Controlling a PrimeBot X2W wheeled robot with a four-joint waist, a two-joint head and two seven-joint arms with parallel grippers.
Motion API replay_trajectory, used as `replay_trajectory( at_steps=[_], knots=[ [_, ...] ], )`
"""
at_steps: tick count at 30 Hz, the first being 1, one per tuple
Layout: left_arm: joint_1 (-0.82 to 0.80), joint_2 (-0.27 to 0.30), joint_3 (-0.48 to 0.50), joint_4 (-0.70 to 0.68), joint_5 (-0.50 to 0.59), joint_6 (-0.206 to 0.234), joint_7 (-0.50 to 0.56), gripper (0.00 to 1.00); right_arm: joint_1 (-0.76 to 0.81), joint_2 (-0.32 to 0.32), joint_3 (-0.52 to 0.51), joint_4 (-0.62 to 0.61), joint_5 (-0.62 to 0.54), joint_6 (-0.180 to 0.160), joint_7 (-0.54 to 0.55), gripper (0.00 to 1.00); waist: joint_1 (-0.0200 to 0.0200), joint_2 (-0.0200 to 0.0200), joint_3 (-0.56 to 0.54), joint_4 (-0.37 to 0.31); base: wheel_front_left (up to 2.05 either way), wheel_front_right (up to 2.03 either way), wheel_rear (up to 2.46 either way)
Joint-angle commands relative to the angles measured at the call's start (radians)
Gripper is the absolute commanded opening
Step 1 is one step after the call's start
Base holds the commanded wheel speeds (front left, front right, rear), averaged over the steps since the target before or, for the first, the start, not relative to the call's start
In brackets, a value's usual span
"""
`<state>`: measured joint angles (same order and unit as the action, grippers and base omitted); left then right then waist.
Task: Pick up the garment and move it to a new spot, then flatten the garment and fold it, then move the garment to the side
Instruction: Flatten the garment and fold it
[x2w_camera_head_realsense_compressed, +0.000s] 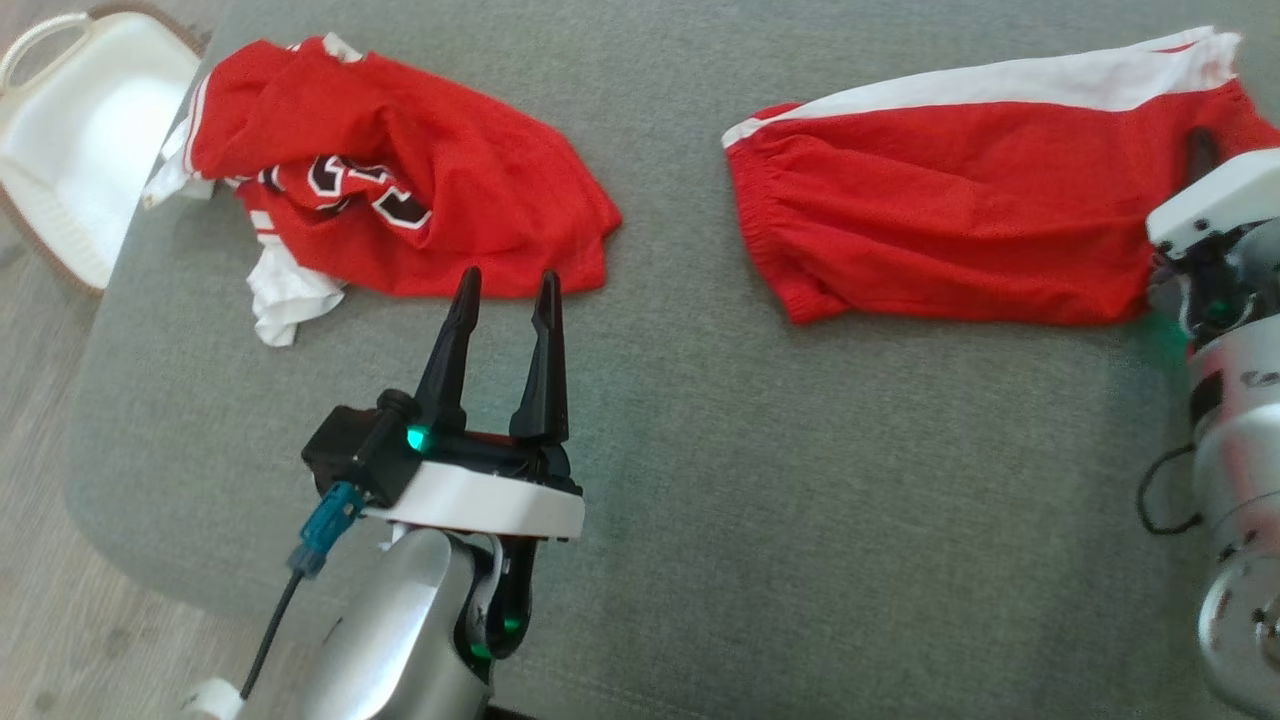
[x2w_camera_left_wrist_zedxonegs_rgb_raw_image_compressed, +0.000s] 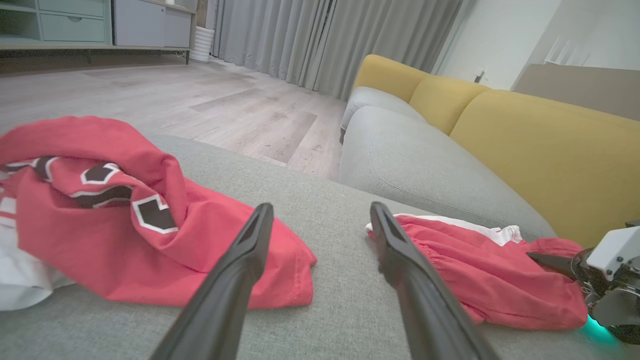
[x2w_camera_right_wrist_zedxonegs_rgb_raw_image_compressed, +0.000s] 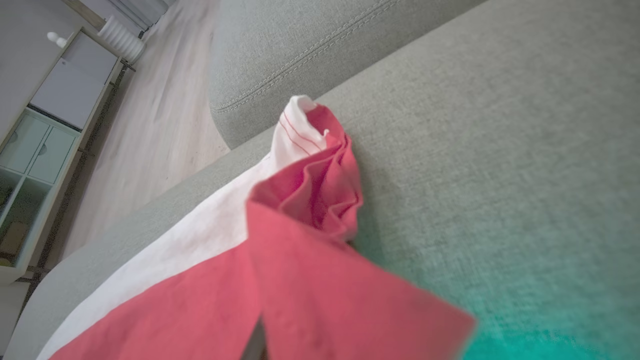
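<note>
Two red garments lie on a grey cushion (x2w_camera_head_realsense_compressed: 700, 450): a crumpled jersey (x2w_camera_head_realsense_compressed: 400, 200) at left, shorts (x2w_camera_head_realsense_compressed: 950, 200) with a white stripe at right. The right gripper (x2w_camera_head_realsense_compressed: 1200, 150) is clamped shut on the shorts' right edge. The left gripper (x2w_camera_head_realsense_compressed: 508, 285) hovers spread wide near the jersey, holding nothing. A white basket (x2w_camera_head_realsense_compressed: 70, 150) stands beside the cushion's left end, its bare inside showing.

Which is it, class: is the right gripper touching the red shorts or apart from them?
Touching. The left wrist view shows the right gripper shut in the bunched end of the red shorts.
</note>
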<state>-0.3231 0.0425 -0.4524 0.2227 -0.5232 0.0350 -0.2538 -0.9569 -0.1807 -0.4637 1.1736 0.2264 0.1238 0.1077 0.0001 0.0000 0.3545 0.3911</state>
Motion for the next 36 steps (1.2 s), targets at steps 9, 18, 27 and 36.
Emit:
replay_trajectory(
  at_steps=[9, 18, 27, 36],
  knots=[
    [-0.009, 0.008, 0.049, -0.002, 0.035, -0.004, -0.008, 1.00, 0.070, 0.054, 0.011, -0.047, 0.091, 0.007, -0.159, 0.00, -0.0001, 0.0000, -0.076, -0.087, 0.00, 0.00, 0.00],
    [0.040, 0.008, 0.065, -0.003, 0.064, -0.021, -0.008, 1.00, 0.222, 0.081, 0.017, -0.151, 0.168, 0.007, -0.277, 0.00, -0.0001, 0.0000, -0.148, -0.192, 0.00, 0.00, 0.00],
    [0.067, 0.008, 0.081, -0.014, 0.123, -0.029, -0.008, 1.00, 0.358, 0.122, 0.093, -0.258, 0.173, 0.007, -0.341, 0.00, -0.0001, 0.0000, -0.196, -0.275, 0.00, 0.00, 0.00],
    [0.074, 0.008, 0.080, -0.012, 0.126, -0.036, -0.008, 1.00, 0.378, 0.129, 0.127, -0.308, 0.164, 0.007, -0.360, 0.00, -0.0001, 0.0000, -0.207, -0.270, 0.00, 0.00, 0.00]
  ],
)
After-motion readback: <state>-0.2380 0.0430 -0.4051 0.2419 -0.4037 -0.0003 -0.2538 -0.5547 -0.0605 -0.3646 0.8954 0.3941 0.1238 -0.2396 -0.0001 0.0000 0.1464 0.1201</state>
